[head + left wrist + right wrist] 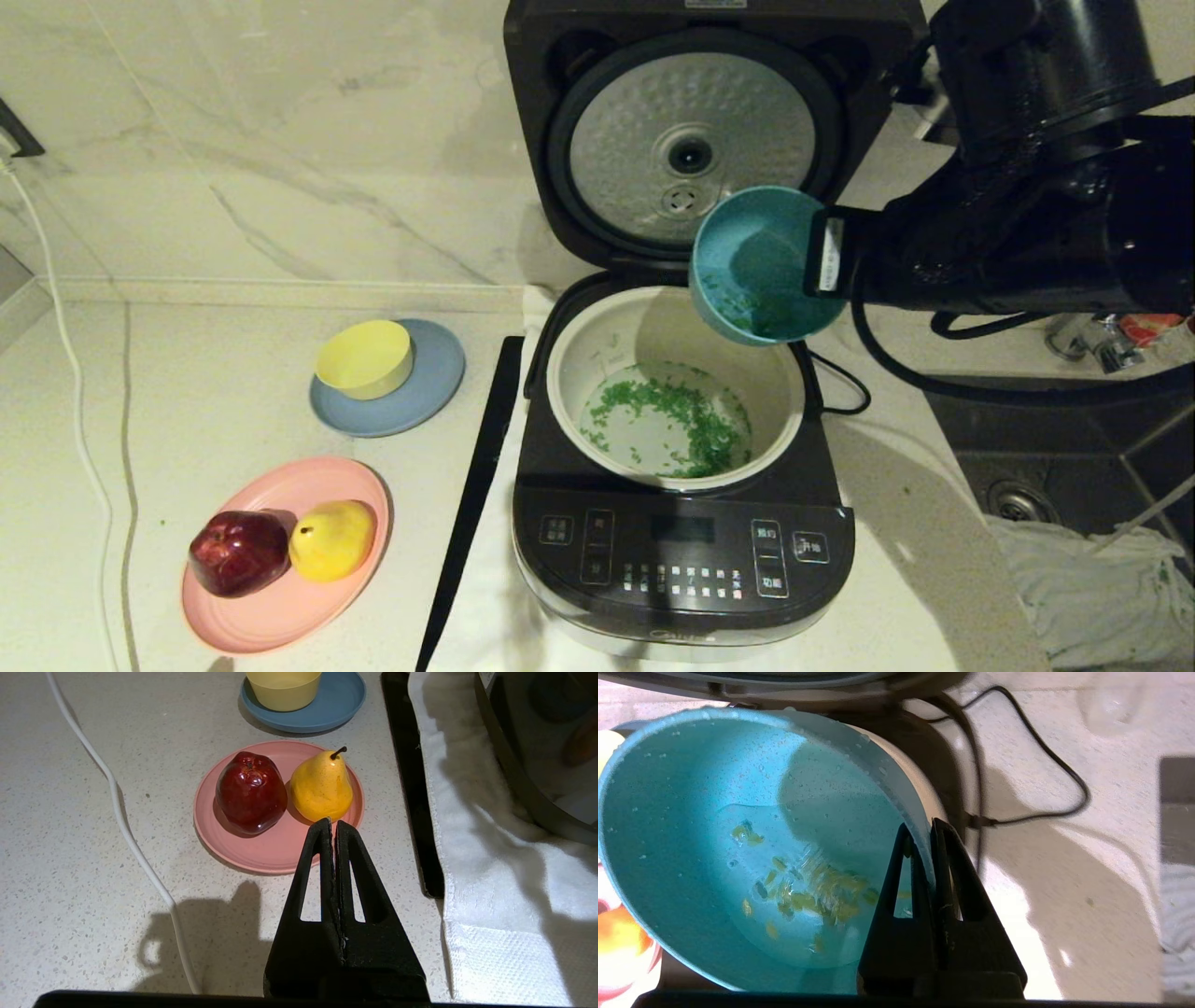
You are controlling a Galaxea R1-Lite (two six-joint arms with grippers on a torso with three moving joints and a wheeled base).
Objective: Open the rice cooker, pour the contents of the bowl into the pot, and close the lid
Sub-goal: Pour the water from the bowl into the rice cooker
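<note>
The right gripper (924, 830) pinches the rim of the one teal bowl (761, 266), tipped above the pot's (780, 434) back right edge. Green bits (686, 420) lie in the pot inside the rice cooker (681, 551); its lid (691, 140) stands open. The left gripper (332, 826), fingers pressed together and empty, hovers near one pink plate (266, 854).

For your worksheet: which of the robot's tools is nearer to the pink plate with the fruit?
Left. The left tool, shut and empty, hovers near the pink plate. The right tool grips the bowl over the pot, far across.
</note>
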